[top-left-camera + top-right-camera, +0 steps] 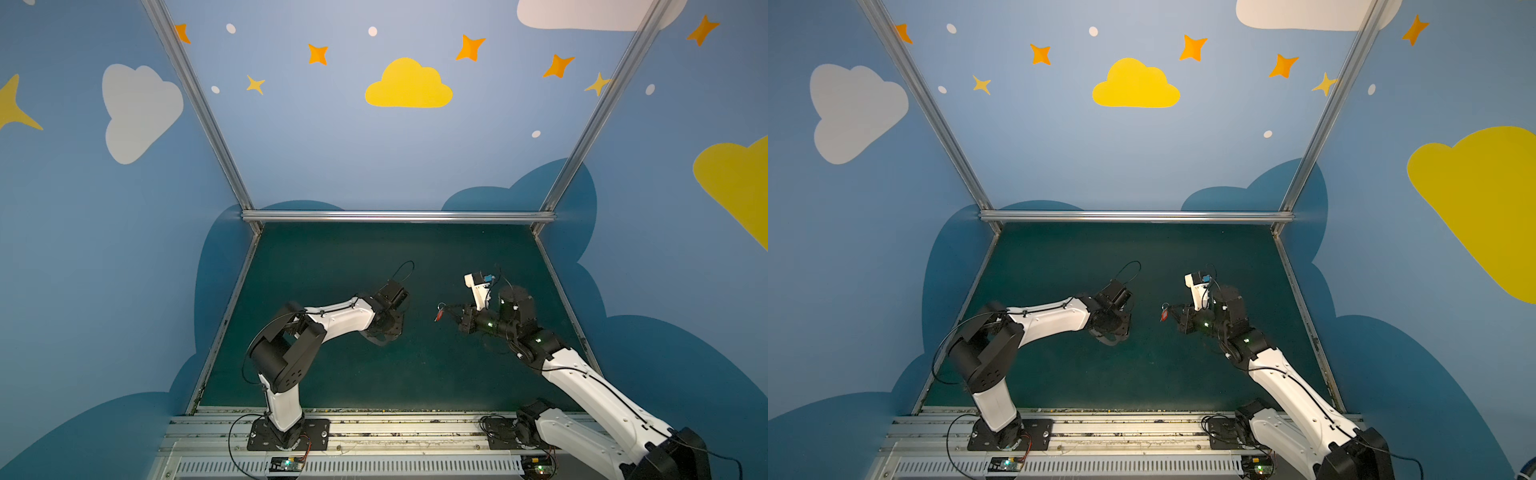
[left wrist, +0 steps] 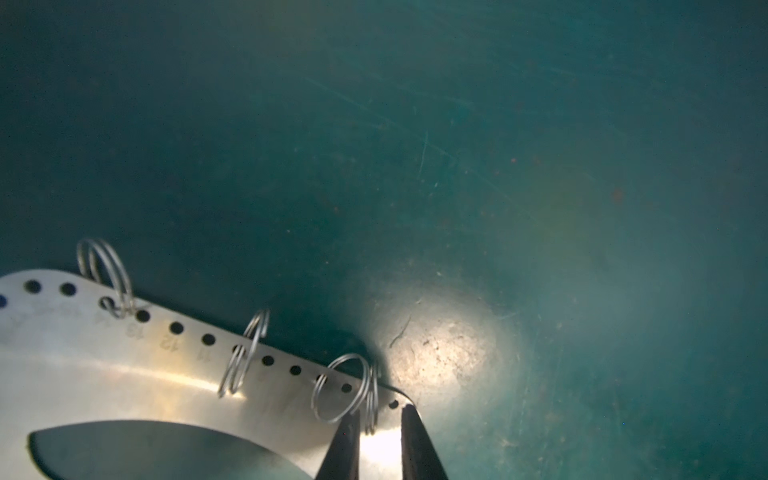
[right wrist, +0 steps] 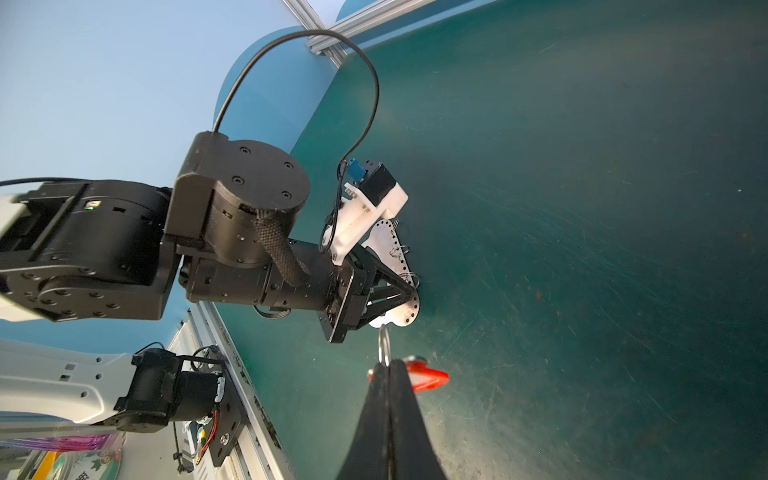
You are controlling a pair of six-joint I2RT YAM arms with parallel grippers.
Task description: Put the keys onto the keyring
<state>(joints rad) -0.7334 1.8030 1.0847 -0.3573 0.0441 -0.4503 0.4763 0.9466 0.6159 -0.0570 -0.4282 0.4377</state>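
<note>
The keys (image 3: 428,376) hang in the right pincer (image 3: 388,363), whose fingers are pressed together on their split ring. The loop of that ring sticks out past the fingertips, edge-on and aimed at the grey holed plate (image 3: 395,245). The red-orange tag's long axis lies across the line of the fingers, sticking out to one side. The metal key is too hidden to tell its heading. In both top views the keys sit above the middle of the green worktop (image 1: 374,257), between the two arms.

The right arm reaches in from its base. Its forearm slopes up and its wrist is turned, so the pincer lies roughly level and points toward the left arm.

The left arm has its elbow raised and its wrist bent down over the plate. The left pincer (image 2: 380,415) straddles the plate's end. Its fingers stand slightly apart, with a keyring (image 2: 371,399) edge-on between them. I cannot tell whether they pinch it. Other rings (image 2: 245,353) stand in holes further along the plate.
</note>
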